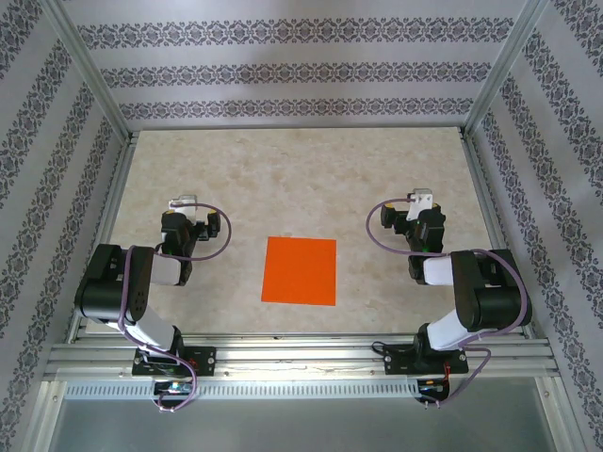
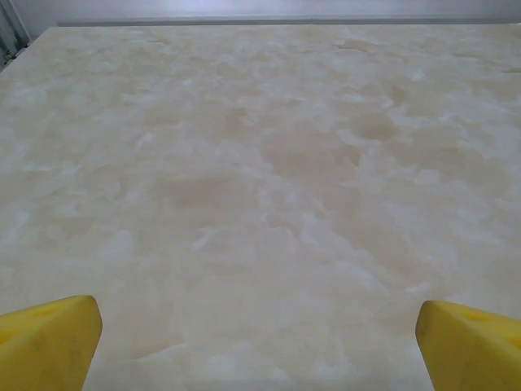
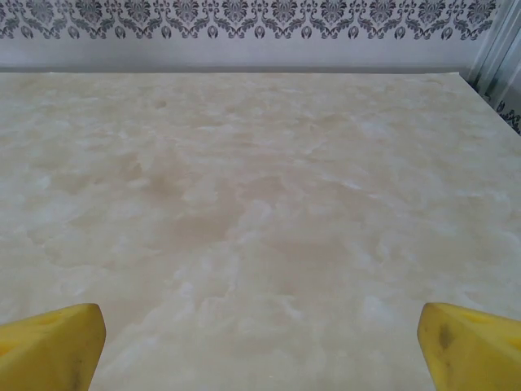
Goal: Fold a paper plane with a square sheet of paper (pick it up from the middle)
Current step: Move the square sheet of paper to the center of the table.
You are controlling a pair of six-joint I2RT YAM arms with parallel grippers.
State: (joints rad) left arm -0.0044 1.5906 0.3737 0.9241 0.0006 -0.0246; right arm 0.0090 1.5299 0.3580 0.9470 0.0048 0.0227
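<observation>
The square sheet of paper (image 1: 300,270) lies flat and unfolded on the table, bright orange, near the front edge midway between the two arms. My left gripper (image 1: 181,203) rests low over the table to the sheet's left, well apart from it. In the left wrist view its yellow fingertips (image 2: 49,338) stand wide apart, so the left gripper (image 2: 260,342) is open over bare tabletop. My right gripper (image 1: 421,201) sits to the sheet's right, also apart from it. The right gripper (image 3: 260,346) is open too, yellow fingertips (image 3: 468,342) spread, nothing between them.
The beige marbled table (image 1: 301,179) is walled by patterned panels (image 1: 292,75) at the back and both sides, with metal posts at the corners. An aluminium rail (image 1: 301,353) carrying the arm bases runs along the near edge. Purple cables loop beside each wrist.
</observation>
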